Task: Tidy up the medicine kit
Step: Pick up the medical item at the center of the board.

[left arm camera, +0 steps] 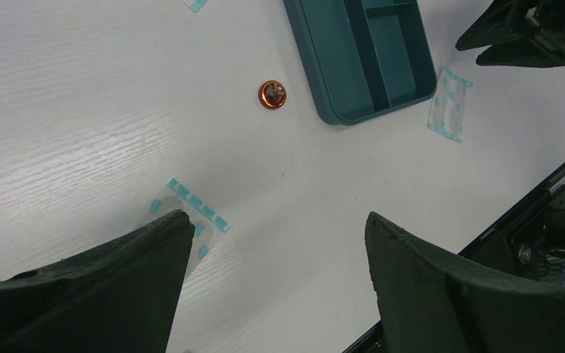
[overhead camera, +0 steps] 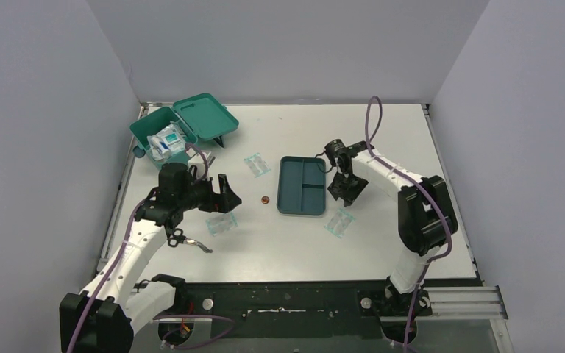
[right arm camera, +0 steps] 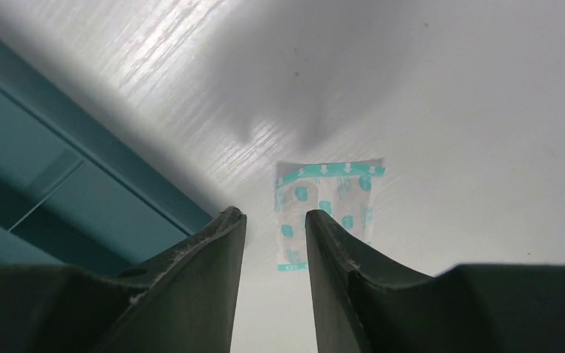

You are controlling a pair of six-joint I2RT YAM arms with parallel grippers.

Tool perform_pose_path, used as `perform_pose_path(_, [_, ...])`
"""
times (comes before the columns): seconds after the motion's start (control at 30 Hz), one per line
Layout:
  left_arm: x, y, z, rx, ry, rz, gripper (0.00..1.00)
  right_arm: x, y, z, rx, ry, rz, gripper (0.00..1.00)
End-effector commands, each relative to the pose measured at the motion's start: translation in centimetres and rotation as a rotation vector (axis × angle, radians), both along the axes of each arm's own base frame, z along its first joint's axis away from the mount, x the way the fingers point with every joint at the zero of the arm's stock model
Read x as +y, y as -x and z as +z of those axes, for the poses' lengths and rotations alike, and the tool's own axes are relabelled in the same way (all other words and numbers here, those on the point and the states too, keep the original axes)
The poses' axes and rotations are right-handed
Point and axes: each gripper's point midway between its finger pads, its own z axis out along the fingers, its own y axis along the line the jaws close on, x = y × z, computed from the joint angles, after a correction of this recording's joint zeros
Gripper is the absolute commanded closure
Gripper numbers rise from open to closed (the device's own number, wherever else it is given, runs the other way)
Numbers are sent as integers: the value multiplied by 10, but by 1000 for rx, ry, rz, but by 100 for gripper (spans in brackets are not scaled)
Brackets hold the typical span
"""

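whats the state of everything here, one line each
medicine kit: lid open, packets inside
divided tray: empty
bandage packets: loose, flat on the table
orange disc: on the table, apart from the tray
left fingers: wide open, empty
right fingers: narrowly apart, empty, above a packet

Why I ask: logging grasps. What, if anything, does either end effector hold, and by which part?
Nothing is held. The left end effector is open, empty; the right end effector, narrowly open, is empty too, near a packet.

Orange disc (overhead camera: 265, 199) lies beside the blue-teal tray (overhead camera: 294, 197).
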Motion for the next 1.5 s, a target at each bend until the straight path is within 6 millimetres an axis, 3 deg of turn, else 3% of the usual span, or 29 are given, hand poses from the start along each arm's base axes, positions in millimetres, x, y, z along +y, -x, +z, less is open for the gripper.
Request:
perform_pose_path(0.0, [-6,-3,16,-77,24,-41,16,-4,3,5,29,49,-163,63])
perform_pose_path(0.7, [-6,-4,18,-86,20,-38,16,2,-7,-29,71,49,-269,64])
perform_pose_path(1.47, [-4,-3,19,-96,16,-32,16,-11,8,-38,109,112,-309,70])
